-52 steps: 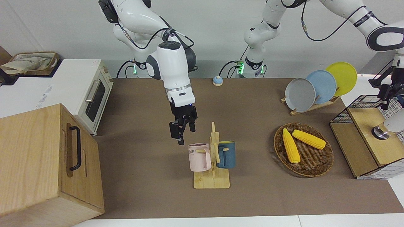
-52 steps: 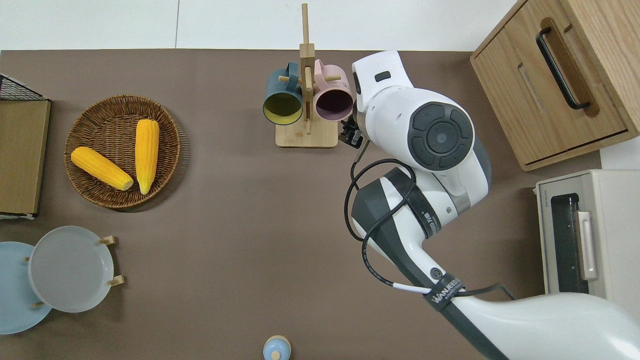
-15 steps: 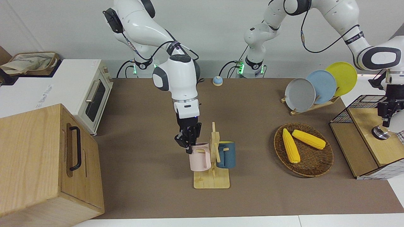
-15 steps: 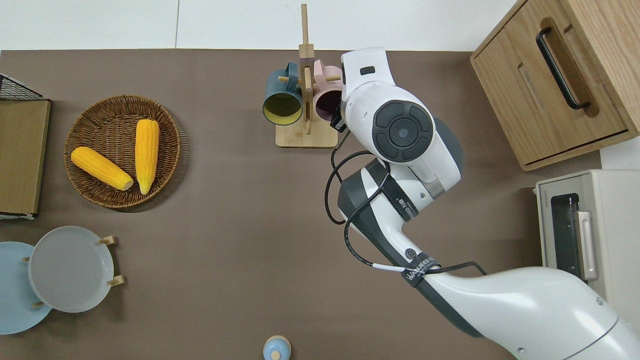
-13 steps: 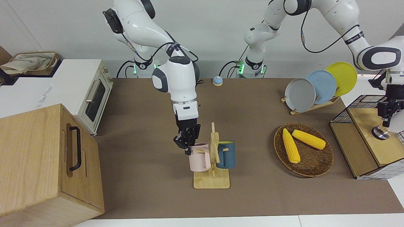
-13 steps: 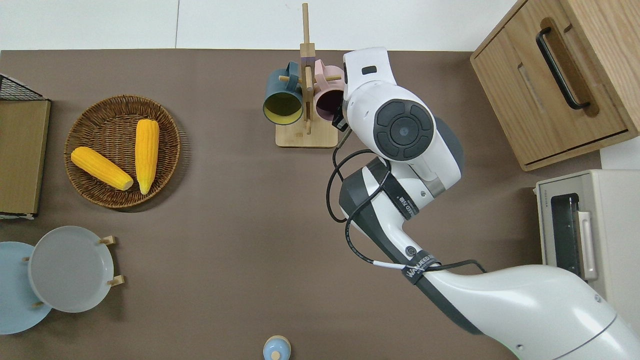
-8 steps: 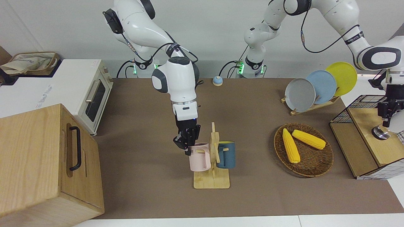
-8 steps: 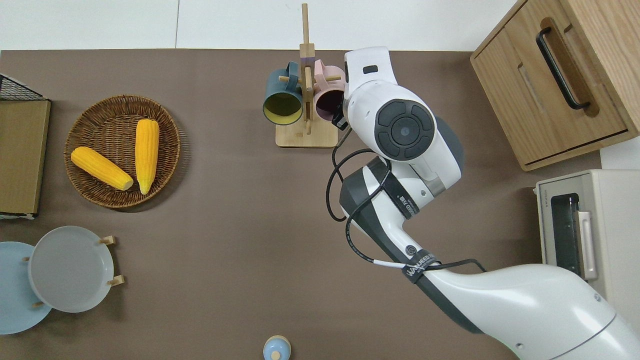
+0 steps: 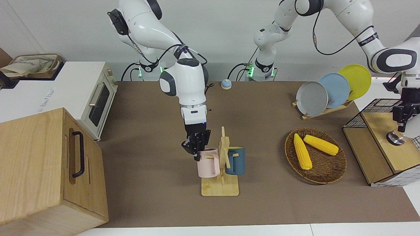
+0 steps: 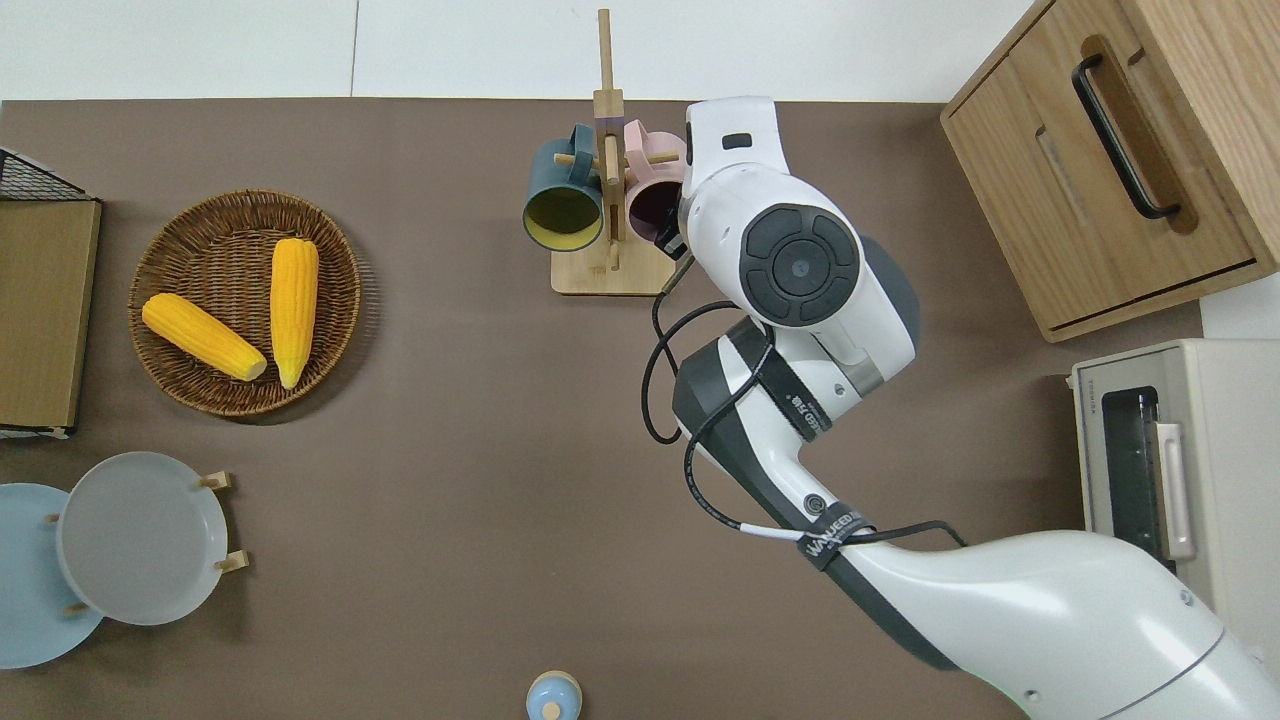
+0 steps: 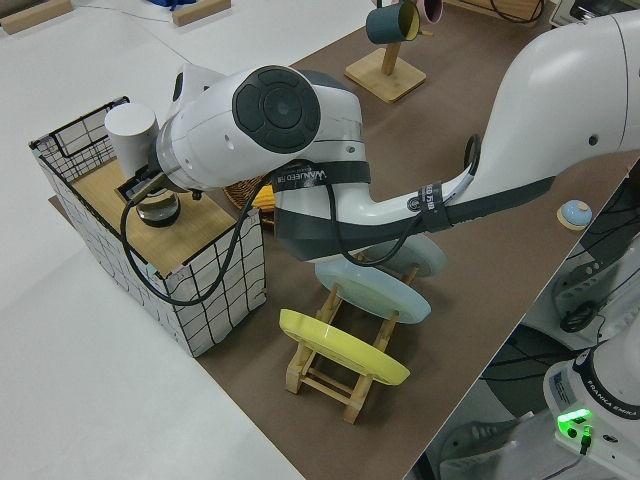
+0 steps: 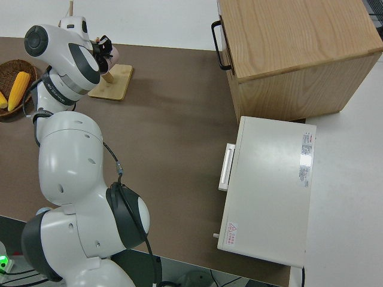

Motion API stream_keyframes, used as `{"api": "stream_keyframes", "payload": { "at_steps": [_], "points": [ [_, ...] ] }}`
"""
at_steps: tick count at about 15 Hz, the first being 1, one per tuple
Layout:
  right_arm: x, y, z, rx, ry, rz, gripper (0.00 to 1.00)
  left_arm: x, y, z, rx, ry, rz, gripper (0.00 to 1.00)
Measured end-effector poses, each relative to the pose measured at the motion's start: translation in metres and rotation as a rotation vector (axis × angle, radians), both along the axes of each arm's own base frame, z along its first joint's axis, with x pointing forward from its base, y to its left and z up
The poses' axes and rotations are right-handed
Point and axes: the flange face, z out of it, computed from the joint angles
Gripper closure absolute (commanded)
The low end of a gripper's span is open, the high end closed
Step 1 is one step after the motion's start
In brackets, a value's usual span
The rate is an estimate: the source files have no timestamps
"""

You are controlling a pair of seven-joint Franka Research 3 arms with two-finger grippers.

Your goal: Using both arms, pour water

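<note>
The right pincer point(image 9: 198, 151) grips the rim of the pink mug point(image 9: 207, 163), which hangs on the wooden mug rack point(image 9: 221, 170) beside the blue mug point(image 9: 235, 160). The left pincer point(image 9: 403, 115) is at the white kettle point(image 11: 131, 128) on the wire crate point(image 9: 384, 139), toward the left arm's end from the rack; I cannot tell its grip.

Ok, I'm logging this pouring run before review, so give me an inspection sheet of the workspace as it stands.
Surface: brown table.
Job's things: pink mug and blue mug hang on the wooden mug rack; white kettle sits on the wire crate.
Clutter: corn basket, plate rack, small bell.
Grippers: right gripper at the pink mug's rim; left gripper at the kettle.
Cables: black, along both arms.
Surroundings: toaster oven, wooden cabinet.
</note>
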Motion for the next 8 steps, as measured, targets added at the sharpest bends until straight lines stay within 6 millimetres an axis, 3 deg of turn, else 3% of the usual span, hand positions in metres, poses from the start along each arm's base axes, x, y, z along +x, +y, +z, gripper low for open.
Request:
{"api": "stream_keyframes", "payload": {
  "at_steps": [2,8],
  "points": [
    [0.0003,-0.0003,0.0005,0.000,-0.001,-0.001,0.923,0.0001,-0.0001,0.0000,-0.001,0.000,0.000,1.00],
    [0.0033,-0.0029,0.0064,-0.008,-0.022,-0.010,0.957,0.0003,-0.0004,0.0001,-0.003,0.000,0.002,1.00]
  ]
}}
